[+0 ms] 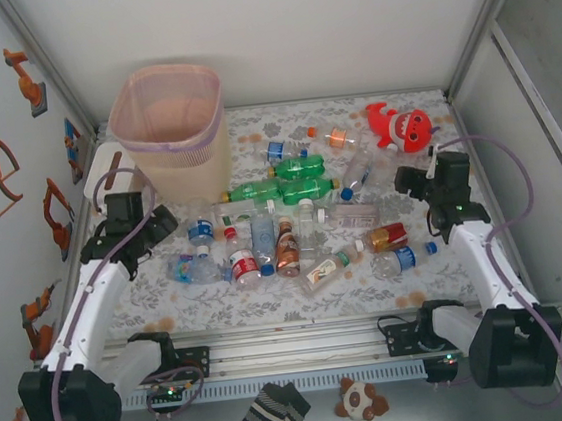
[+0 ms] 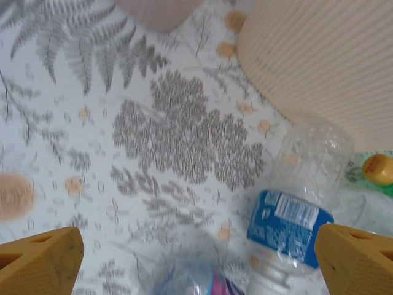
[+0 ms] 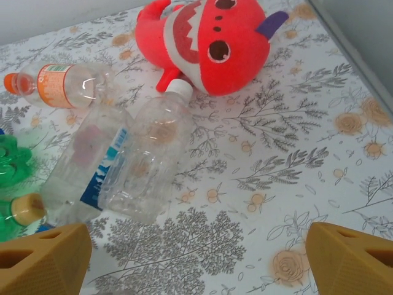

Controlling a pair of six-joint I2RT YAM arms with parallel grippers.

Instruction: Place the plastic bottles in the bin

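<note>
Several plastic bottles [image 1: 282, 220] lie scattered on the patterned cloth in the middle of the table, among them three green ones [image 1: 293, 184]. The pink bin [image 1: 181, 166] stands at the back left. My left gripper [image 1: 157, 228] hangs open just in front of the bin; its wrist view shows a clear blue-labelled bottle [image 2: 295, 209] by the right fingertip [image 2: 359, 258] and a crumpled bottle [image 2: 196, 276] between the jaws, ungripped. My right gripper [image 1: 414, 181] is open over bare cloth, beside a white-capped clear bottle [image 3: 147, 160] and another with a blue label [image 3: 83, 169].
A red plush toy [image 3: 202, 37] lies at the back right, touching the white-capped bottle. The bin's beige wall [image 2: 319, 55] rises close to the left gripper. A striped sock [image 1: 271, 418] and a small plush [image 1: 361, 400] lie below the front rail. Enclosure walls close in both sides.
</note>
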